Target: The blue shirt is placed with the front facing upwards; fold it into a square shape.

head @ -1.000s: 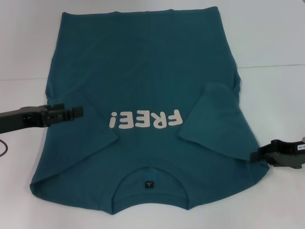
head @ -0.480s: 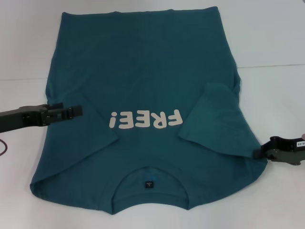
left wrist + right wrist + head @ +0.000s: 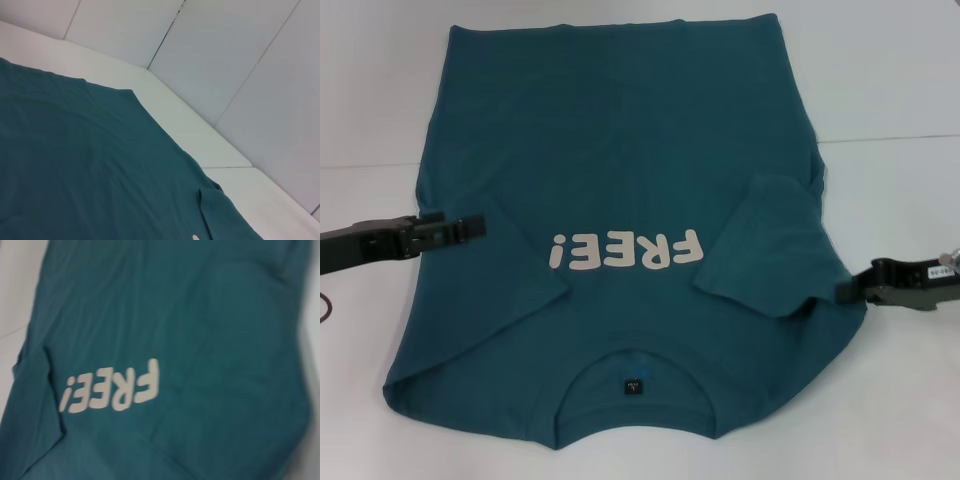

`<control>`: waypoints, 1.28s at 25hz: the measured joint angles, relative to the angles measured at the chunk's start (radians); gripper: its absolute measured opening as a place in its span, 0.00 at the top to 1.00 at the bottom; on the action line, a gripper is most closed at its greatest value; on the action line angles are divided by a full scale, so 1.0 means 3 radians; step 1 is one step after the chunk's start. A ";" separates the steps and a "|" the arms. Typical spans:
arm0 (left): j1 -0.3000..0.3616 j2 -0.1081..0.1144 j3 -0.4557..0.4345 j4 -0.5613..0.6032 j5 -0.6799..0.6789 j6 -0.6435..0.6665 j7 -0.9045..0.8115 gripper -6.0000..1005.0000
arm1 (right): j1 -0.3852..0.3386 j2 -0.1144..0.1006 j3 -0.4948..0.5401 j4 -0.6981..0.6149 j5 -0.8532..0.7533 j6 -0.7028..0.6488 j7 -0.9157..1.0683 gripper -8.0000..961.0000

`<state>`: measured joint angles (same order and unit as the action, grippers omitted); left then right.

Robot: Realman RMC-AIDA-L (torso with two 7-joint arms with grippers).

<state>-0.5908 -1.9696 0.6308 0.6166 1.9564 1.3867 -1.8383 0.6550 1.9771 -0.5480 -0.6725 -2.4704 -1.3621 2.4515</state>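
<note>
Head view shows the blue shirt [image 3: 620, 200] spread front-up across the middle of the white table [image 3: 890, 90], its collar toward the near edge and its hem toward the far edge. The white "FREE!" lettering [image 3: 626, 251] reads upside down from here, and a small dark neck label [image 3: 634, 384] sits inside the collar. Both short sleeves are folded inward onto the body: the one on the robot's right lies as a flap beside the lettering, the one on the left is tucked in lower and flatter.

The left gripper [image 3: 472, 225] reaches in from the table's left edge and hangs over the shirt's left side, level with the lettering. Its slim fingers are wide apart with no cloth between them, so it looks open and empty.

The right gripper [image 3: 844, 291] comes in from the right edge and meets the shirt's right border just beside the folded sleeve. Its tip is at the cloth, but I cannot tell whether it is grasping the fabric or only touching it.

The left wrist view looks across the flat teal cloth toward the table's far corner and the white wall panels [image 3: 240, 60]. The right wrist view shows the lettering and the shirt's body lying smooth, with only soft wrinkles.
</note>
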 joint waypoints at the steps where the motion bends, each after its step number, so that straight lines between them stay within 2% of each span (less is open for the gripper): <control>1: 0.0001 0.0000 -0.0002 0.0000 0.0000 -0.0005 -0.0003 0.08 | 0.0019 0.0016 -0.0026 -0.0039 0.0002 -0.0011 -0.0009 0.95; 13: 0.0102 -0.0011 -0.0262 0.0031 0.0010 -0.0101 -0.0076 0.08 | 0.0310 0.0133 -0.0326 -0.0086 0.0003 -0.0024 -0.0240 0.95; 19: 0.0246 -0.0009 -0.0247 0.0143 0.0043 -0.0144 -0.0327 0.08 | 0.0304 0.0134 -0.0336 -0.0086 0.0003 -0.0012 -0.0309 0.95; 24: 0.0391 0.0008 -0.0234 0.0350 0.0372 -0.0115 -0.0824 0.08 | 0.0249 0.0119 -0.0324 -0.0087 0.0002 -0.0004 -0.0344 0.95; 29: 0.0447 0.0084 -0.0242 0.0380 0.0821 -0.0016 -0.1407 0.08 | 0.0208 0.0132 -0.0317 -0.0089 0.0005 -0.0005 -0.0414 0.95; 32: 0.0466 0.0088 -0.0253 0.0380 0.0894 0.0046 -0.1511 0.08 | 0.0195 0.0142 -0.0315 -0.0090 0.0006 -0.0004 -0.0456 0.95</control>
<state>-0.4511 -1.9431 0.5550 0.7305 2.2247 1.4003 -2.2917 0.7135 2.0199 -0.6425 -0.6996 -2.4687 -1.3635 2.3147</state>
